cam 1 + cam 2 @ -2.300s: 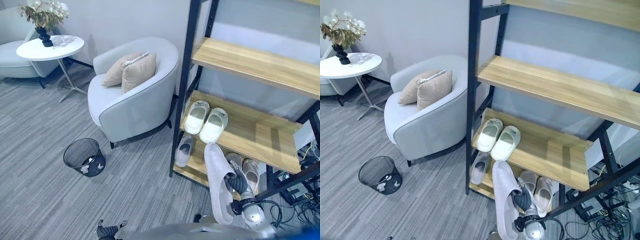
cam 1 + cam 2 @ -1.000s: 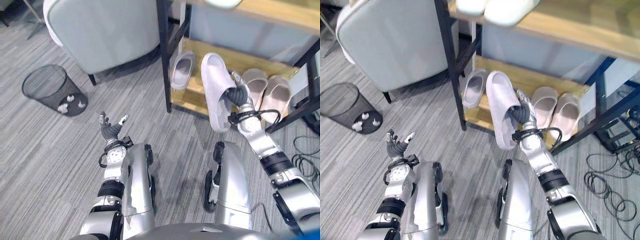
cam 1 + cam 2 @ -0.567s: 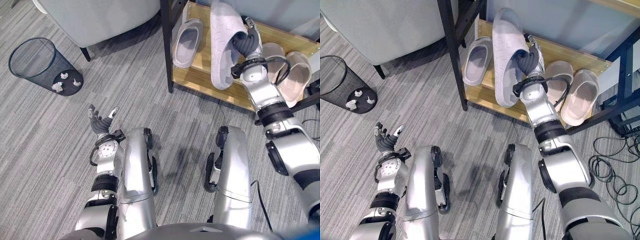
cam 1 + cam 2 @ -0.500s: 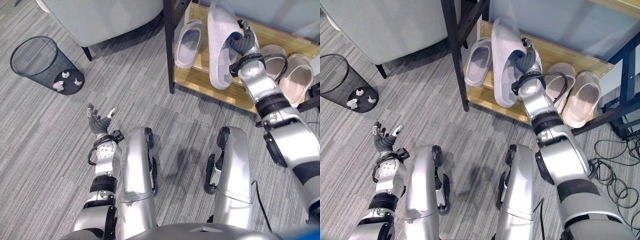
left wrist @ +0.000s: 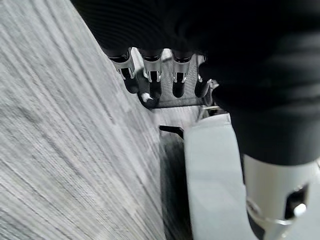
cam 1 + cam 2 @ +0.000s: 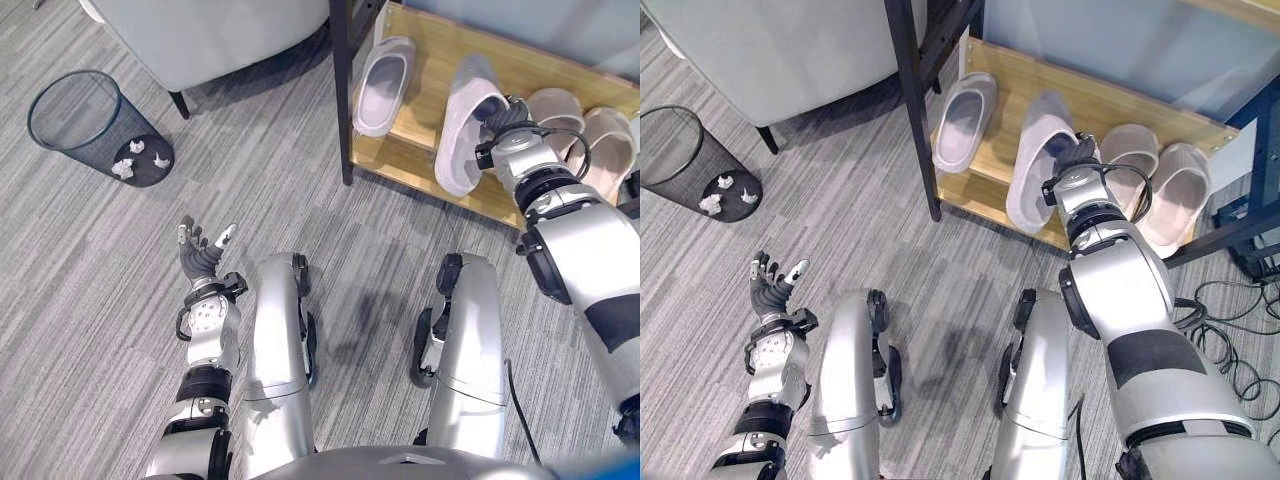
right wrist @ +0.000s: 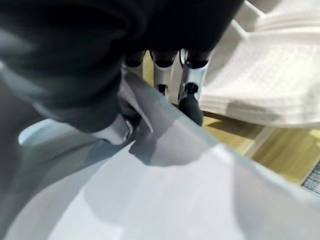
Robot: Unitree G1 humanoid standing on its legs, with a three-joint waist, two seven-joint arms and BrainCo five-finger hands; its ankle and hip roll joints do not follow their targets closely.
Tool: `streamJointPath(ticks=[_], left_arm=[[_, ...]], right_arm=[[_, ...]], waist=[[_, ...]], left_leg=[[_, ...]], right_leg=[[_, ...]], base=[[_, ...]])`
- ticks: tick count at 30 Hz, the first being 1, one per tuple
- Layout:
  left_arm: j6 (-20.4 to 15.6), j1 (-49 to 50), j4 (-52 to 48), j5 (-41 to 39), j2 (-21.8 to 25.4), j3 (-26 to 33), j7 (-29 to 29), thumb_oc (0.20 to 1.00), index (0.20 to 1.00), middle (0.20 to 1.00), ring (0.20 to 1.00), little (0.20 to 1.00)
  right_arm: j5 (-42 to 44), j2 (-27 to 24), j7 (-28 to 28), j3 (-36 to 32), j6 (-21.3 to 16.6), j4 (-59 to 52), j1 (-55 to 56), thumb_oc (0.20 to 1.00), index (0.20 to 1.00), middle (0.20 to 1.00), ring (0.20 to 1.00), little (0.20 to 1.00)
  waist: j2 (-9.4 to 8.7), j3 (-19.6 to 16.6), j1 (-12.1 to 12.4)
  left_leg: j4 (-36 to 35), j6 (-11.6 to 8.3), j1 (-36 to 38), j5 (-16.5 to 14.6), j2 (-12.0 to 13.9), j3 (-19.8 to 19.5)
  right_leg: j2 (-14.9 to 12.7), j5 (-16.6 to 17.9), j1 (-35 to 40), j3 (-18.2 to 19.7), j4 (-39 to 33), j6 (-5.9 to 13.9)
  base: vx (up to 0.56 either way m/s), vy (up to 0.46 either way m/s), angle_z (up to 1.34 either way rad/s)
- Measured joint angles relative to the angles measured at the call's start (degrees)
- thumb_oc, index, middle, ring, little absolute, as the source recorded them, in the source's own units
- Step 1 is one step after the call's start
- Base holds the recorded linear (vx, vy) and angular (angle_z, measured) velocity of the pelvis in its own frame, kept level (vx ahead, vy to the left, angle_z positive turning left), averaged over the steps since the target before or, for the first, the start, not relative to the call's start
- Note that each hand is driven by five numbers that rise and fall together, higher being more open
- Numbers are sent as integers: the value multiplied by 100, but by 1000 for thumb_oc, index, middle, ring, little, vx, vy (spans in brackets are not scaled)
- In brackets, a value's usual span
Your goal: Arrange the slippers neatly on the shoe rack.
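While the right hand (image 6: 503, 120) grips the grey slipper (image 6: 468, 120), fingers curled around its rim, the slipper is held tilted above the shoe rack's (image 6: 415, 150) bottom shelf, heel overhanging the front edge. It is between a matching grey slipper (image 6: 380, 85) and a beige pair (image 6: 580, 135) (soles down). Left hand (image 6: 200, 262): fingers spread, empty, above the carpet.

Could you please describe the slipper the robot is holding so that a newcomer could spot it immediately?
Look at the lowest wooden shelf of the black-framed shoe rack. Four slippers are on or just above that shelf; the held grey slipper is second from the rack's corner post. Unlike the others, its heel hangs over the shelf's front edge and the right robot hand grips its side.
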Motion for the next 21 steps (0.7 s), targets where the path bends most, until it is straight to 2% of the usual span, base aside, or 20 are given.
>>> streamJointPath(ticks=[4, 7, 11, 13, 15, 16, 18, 19, 20, 21], left_arm=[[0, -45, -12, 3, 60, 0, -29, 1000, 1000, 1000, 1000, 1000], [-4, -133, -11, 15, 82, -7, -167, 1000, 1000, 1000, 1000, 1000], [-7, -147, -13, 45, 108, -5, -244, 1000, 1000, 1000, 1000, 1000], [-10, -118, -78, 223, 324, -8, -256, 1000, 1000, 1000, 1000, 1000], [-3, -51, -253, 232, 455, -9, -276, 1000, 1000, 1000, 1000, 1000], [16, 84, -731, 249, 484, -15, -302, 1000, 1000, 1000, 1000, 1000], [14, 138, -930, 373, 545, -111, -372, 1000, 1000, 1000, 1000, 1000], [20, 185, -959, 460, 613, -229, -398, 1000, 1000, 1000, 1000, 1000], [40, 239, -954, 466, 609, -243, -413, 1000, 1000, 1000, 1000, 1000], [39, 260, -947, 469, 613, -244, -417, 1000, 1000, 1000, 1000, 1000]], right_arm=[[11, -215, 3, 319, -55, 0, -219, 200, 200, 200, 200, 200], [55, -261, 22, 508, -113, 120, -526, 200, 200, 200, 200, 200], [216, -302, 27, 551, -239, 274, -897, 200, 200, 200, 200, 200], [234, -345, 28, 635, -262, 282, -897, 200, 200, 200, 200, 200], [277, -381, 19, 613, -304, 286, -934, 200, 200, 200, 200, 200], [285, -471, -63, 616, -368, 396, -957, 200, 200, 200, 200, 200], [405, -633, -74, 641, -370, 397, -1012, 200, 200, 200, 200, 200], [527, -674, -84, 501, -375, 397, -1078, 244, 244, 244, 244, 244], [666, -674, -97, 296, -379, 375, -1118, 793, 793, 793, 793, 793], [948, -680, -160, -217, -430, 308, -1134, 1000, 1000, 1000, 1000, 1000]], waist=[[-22, 255, 19], [-105, 416, 13], [-147, 711, 127], [-154, 894, 166], [-159, 1032, 186], [-150, 1137, 288], [-134, 1146, 346], [-134, 1146, 347], [-133, 1147, 346], [-126, 1151, 363]], left_leg=[[-6, -2, -7, 1, -15, 21], [-63, -3, 10, 12, -34, 52], [-119, -9, 28, 19, -41, 85], [-184, -3, 45, 35, -108, 141], [-190, -3, 48, 35, -119, 147], [-227, 2, 48, 34, -122, 152], [-270, -9, 53, 41, -166, 172], [-293, -9, 53, 41, -172, 180], [-313, -12, 56, 43, -173, 185], [-347, -21, 59, 47, -177, 194]], right_leg=[[-37, -5, -8, 7, 14, -1], [-71, -10, -11, 23, -9, -10], [-104, -33, -20, 35, -19, -42], [-172, -83, -19, 80, -32, -11], [-202, -107, -18, 82, -25, -37], [-214, -118, -21, 76, -44, -55], [-302, -129, -25, 66, -60, -77], [-306, -147, -25, 68, -68, -76], [-307, -148, -25, 68, -82, -77], [-307, -151, -27, 67, -102, -81]], base=[[-22, -8, 3], [-31, -12, 4], [-29, -19, 4], [-9, -10, 14], [-26, -32, 8], [-22, -29, 4], [-9, -13, 9], [7, -22, 7], [0, 0, 0], [0, 0, 0]])
